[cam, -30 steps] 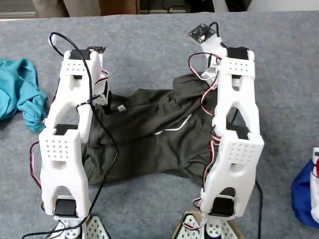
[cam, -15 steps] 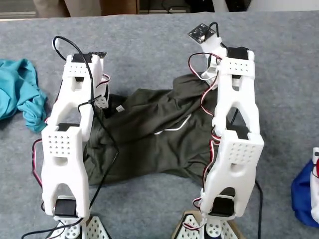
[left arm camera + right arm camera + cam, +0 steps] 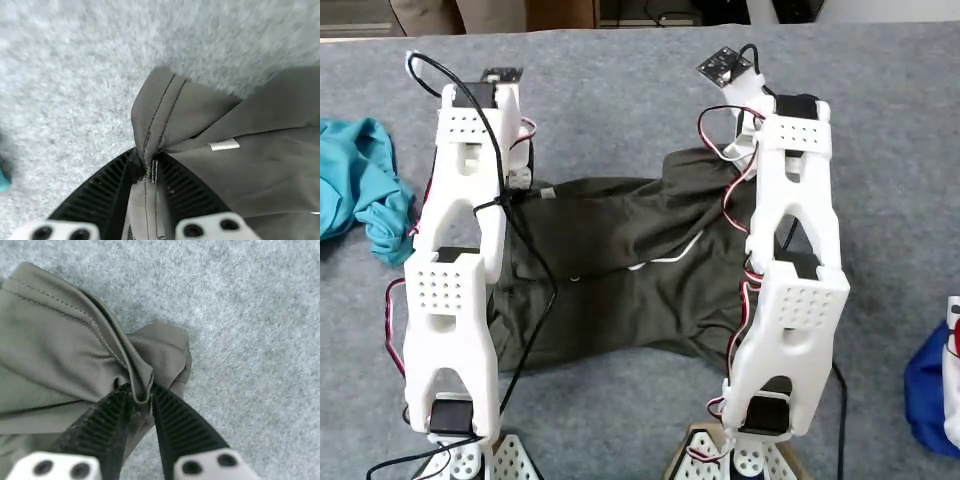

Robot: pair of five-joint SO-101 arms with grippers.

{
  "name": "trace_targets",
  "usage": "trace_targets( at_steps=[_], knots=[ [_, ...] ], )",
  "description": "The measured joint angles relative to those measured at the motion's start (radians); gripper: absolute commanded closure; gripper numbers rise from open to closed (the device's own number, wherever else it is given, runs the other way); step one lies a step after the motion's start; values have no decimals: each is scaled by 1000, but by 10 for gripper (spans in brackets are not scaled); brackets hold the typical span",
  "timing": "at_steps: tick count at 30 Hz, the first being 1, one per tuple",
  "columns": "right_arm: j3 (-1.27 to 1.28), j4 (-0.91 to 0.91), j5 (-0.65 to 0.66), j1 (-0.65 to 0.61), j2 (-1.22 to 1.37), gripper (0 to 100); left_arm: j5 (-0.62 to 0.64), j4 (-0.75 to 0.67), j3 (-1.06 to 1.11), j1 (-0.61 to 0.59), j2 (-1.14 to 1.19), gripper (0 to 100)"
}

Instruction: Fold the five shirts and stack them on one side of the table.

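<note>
Nearest us, our two arms rise from their bases at the near edge of the grey table. Between them lies the dark green shirt, spread out but rumpled.

Farther out, along the shirt's far edge, our left gripper is clamped on a stitched fold of cloth just beside a small label. Our right gripper is clamped on a bunched corner at the other end of that edge.

We judge the shirt light, soft and quite limp. It will sag between our two pinches and likely drag on the fuzzy table rather than glide. The stitched edges are the best places to hold, since the cloth is doubled there and gives the ribbed fingers something to bite. A thin single layer could slip out.

We count three shirts, though the task names five:
- the dark green one in the middle
- a teal shirt crumpled well off to the left
- a blue shirt cut off at the right edge

We also count two arms and two grippers, both on the same shirt.
</note>
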Motion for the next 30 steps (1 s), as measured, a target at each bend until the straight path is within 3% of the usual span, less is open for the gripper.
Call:
trace_targets(
  at_steps=[7,16,23,30],
  knots=[
    [-356,226,-31,5,-3,993,18,5,-104,0,-40,981],
    [-1022,364,-37,37,-147,993,28,5,-133,0,-431,980],
    [-1051,304,-64,94,-394,993,28,5,-135,-9,-783,980],
    [-1053,250,-100,153,-595,993,28,6,-147,-120,-1073,979]
  ],
)
